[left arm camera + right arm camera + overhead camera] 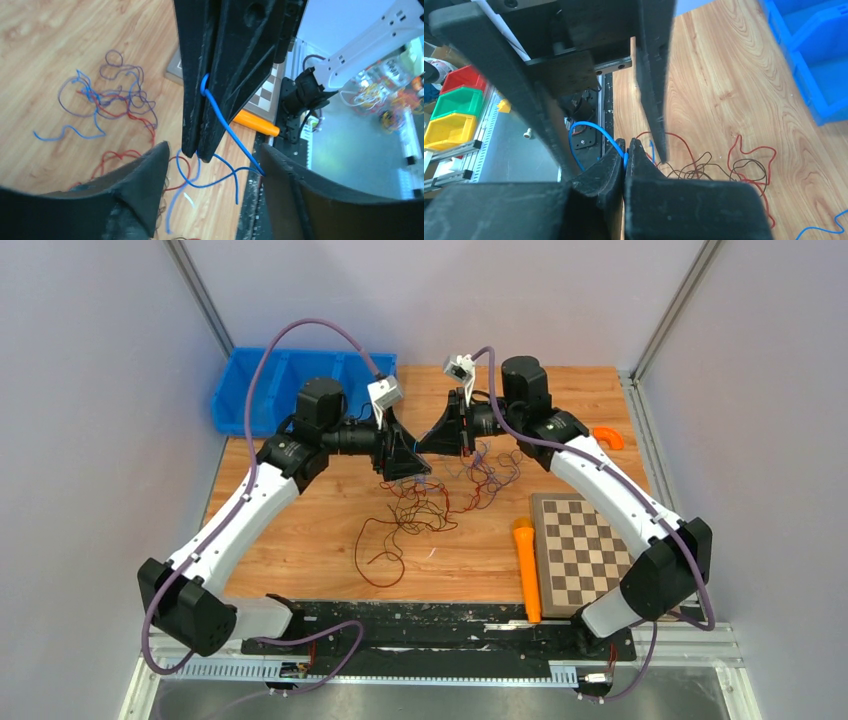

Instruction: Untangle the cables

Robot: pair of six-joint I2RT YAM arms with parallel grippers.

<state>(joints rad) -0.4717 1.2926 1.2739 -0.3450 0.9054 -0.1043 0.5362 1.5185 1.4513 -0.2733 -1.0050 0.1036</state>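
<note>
The cables lie in a loose tangle of red and black wires (420,505) at the table's middle, with purplish and blue ones (490,475) to its right. My right gripper (628,146) is shut on a blue cable (594,127), pinched at its tips. In the left wrist view that blue cable (220,117) runs down from the right gripper (200,150) to the inner face of my left gripper's right finger. My left gripper (214,150) is open wide, its fingers on either side of the right gripper's tips. Both grippers (412,455) meet above the tangle.
A blue bin (270,380) stands at the back left. A chessboard (580,545) lies at the front right with an orange cylinder (526,565) along its left side. A small orange piece (608,437) is at the right edge.
</note>
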